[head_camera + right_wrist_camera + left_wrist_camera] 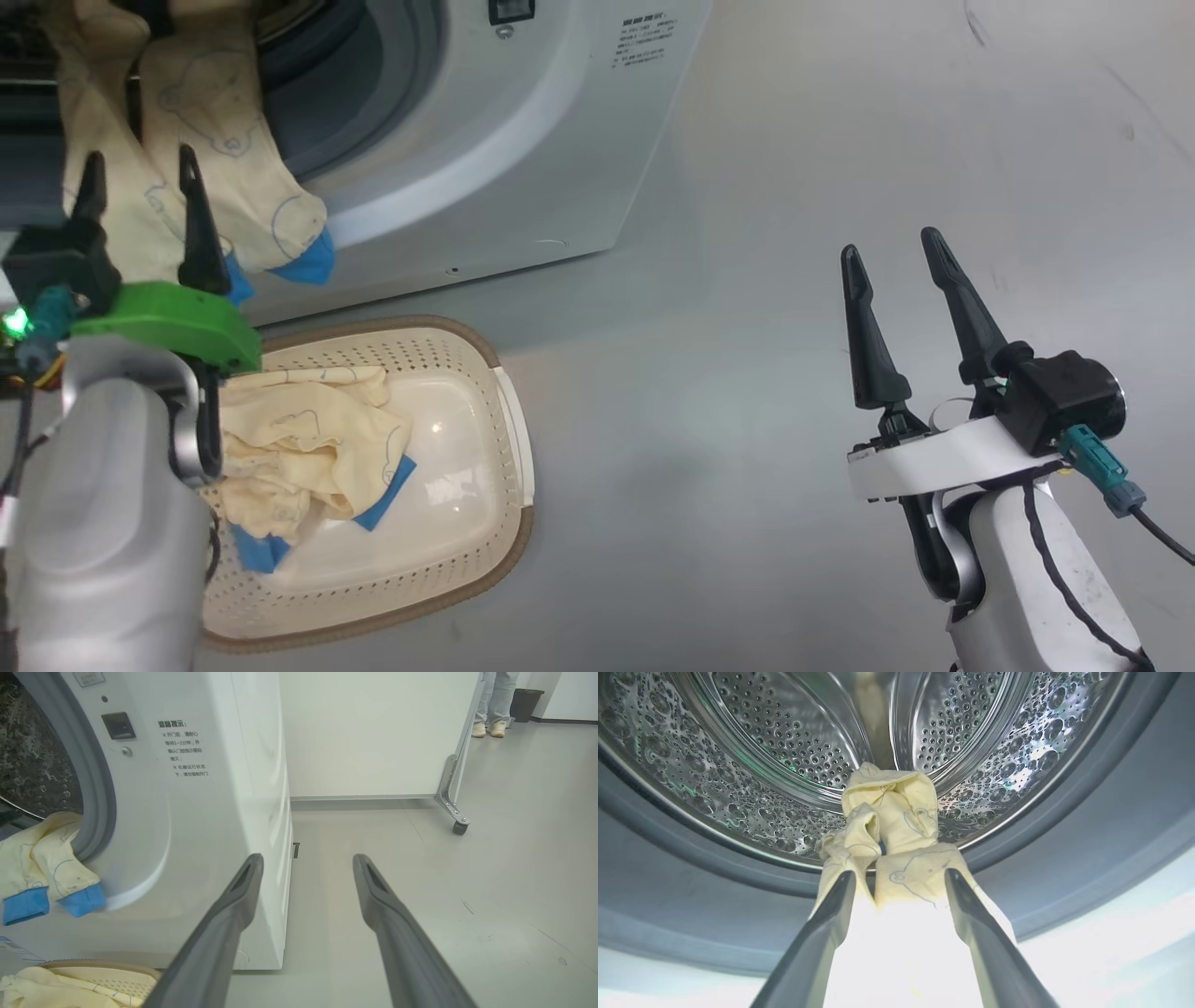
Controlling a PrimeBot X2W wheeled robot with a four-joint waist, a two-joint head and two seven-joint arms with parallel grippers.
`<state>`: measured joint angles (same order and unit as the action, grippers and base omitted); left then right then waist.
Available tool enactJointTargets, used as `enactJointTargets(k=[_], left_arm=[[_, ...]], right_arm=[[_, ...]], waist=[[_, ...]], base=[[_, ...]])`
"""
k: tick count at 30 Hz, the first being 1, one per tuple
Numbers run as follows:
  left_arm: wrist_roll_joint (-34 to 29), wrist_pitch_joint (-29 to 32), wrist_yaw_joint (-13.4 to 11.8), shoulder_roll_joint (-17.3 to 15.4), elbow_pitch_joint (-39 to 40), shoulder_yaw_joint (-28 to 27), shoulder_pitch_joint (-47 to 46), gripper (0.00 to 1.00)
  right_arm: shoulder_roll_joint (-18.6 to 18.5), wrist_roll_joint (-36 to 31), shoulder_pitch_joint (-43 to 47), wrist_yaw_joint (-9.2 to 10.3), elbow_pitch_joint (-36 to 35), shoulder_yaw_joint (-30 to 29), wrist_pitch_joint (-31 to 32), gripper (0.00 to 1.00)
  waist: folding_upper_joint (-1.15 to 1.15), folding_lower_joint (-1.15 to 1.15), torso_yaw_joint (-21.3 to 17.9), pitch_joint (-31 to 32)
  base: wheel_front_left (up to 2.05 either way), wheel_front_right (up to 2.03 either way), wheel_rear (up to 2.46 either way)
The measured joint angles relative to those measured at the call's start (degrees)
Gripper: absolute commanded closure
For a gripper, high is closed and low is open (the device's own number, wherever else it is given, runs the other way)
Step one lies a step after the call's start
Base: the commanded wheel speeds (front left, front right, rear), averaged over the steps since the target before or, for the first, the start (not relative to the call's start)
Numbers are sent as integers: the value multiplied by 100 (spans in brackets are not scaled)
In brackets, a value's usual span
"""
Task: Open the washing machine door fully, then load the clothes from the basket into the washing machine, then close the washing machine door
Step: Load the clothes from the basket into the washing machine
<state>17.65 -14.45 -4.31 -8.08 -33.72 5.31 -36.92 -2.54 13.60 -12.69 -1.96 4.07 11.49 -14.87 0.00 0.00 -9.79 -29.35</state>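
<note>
Found loading half done: one garment (224, 159) draped over washing machine (523, 140) lip at 11 o'clock, between widely spread left gripper (140, 159) fingers (194, 215), seemingly unclamped; more clothes (308, 439) in basket (411, 325) at 7 o'clock; right gripper (889, 243) parted, empty.

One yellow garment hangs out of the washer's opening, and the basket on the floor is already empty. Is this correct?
Not quite. The basket is not empty: the head view shows yellow clothes in it. One garment does hang out of the washer opening.

Yellow clothes (224, 121) half inside washing machine (523, 140)
</note>
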Motion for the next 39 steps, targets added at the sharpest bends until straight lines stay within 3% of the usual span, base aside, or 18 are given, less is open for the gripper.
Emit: enactJointTargets(k=[14,23,39], left_arm=[[-315,0,-119,343,1107,70,1536,0],[-435,0,-140,360,1421,200,2236,0],[-520,0,-165,360,1978,199,2729,0]], right_arm=[[-97,-170,304,-49,192,-115,0,0],[-99,-233,546,-55,285,-137,1,0],[-87,-264,742,-99,319,-88,1,0]], waist=[[0,0,445,682],[0,0,672,1025],[0,0,661,1211]], base=[[0,0,0],[0,0,0],[0,0,0]])
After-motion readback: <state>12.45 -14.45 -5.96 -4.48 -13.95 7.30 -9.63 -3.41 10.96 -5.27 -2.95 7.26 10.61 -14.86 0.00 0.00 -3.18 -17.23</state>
